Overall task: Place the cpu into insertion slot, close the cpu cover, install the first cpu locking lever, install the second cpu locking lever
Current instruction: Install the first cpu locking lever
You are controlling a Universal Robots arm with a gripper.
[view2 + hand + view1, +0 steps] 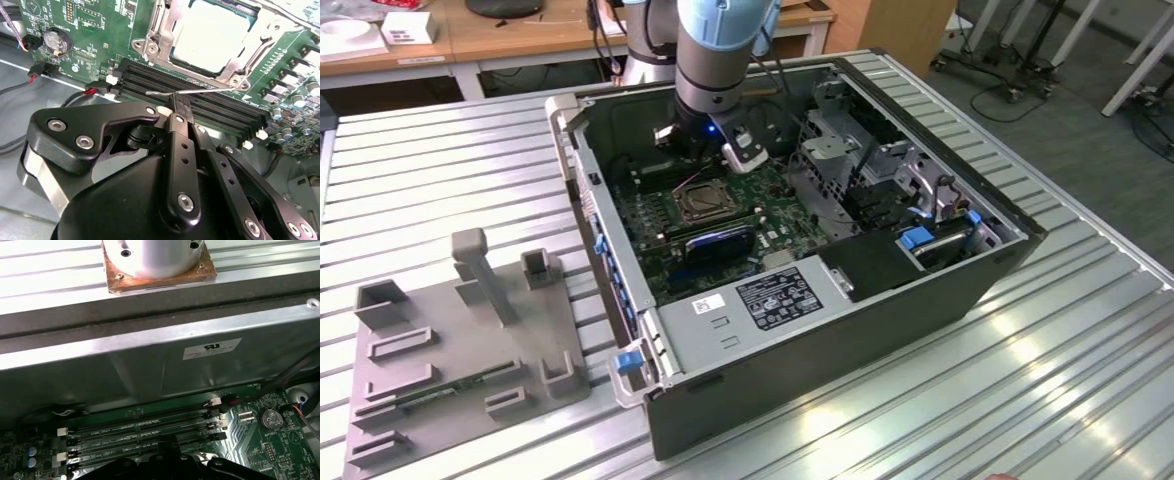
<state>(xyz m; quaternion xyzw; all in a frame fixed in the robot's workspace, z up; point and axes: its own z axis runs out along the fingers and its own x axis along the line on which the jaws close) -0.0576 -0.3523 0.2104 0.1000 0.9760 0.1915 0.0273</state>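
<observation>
The silvery-beige cpu (pixel 212 35) lies in the insertion slot (pixel 236 76) on the green motherboard. The cpu cover (pixel 159 27), a silvery frame, lies down around it. A thin metal locking lever (pixel 205 90) sticks out beside the socket, over the black memory slots. My gripper (pixel 176 106) has its black fingers shut, and the tips sit right at that lever rod; they do not pinch it. In the exterior view the gripper (pixel 720 150) hangs inside the open case, just behind the socket (pixel 698 201).
Long black memory slots (pixel 145 432) run beside the socket. A coin battery (pixel 54 41) and red-black cables (pixel 37 72) lie nearby. The case wall (pixel 160 360), a drive cage (pixel 854 160) and the power supply (pixel 761 300) hem in the board. A grey fixture (pixel 454 340) rests outside.
</observation>
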